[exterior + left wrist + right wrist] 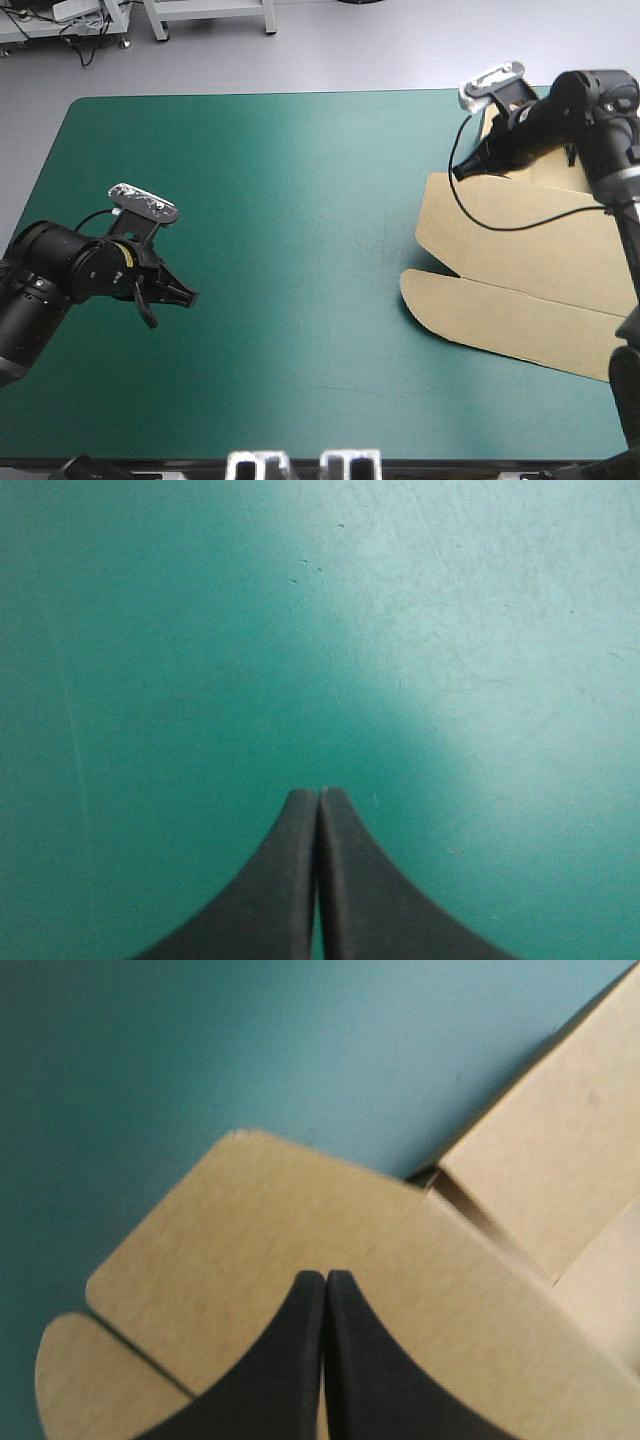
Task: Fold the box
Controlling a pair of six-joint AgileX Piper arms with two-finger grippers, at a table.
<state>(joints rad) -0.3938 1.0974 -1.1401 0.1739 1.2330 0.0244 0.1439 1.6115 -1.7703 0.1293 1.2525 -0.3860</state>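
The left tool (185,295), black fingers pressed together, hangs over the bare teal-green counter (300,230) near its front left. The brown box (530,260) lies spread out at the right edge; farther back the right tool (460,175), also closed on nothing, sits over its rounded flap

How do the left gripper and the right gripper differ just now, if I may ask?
The left gripper hangs over bare teal-green cover; the right gripper is over the brown box. The left sits toward the cover's near left, the right toward its far right. Both are shut.
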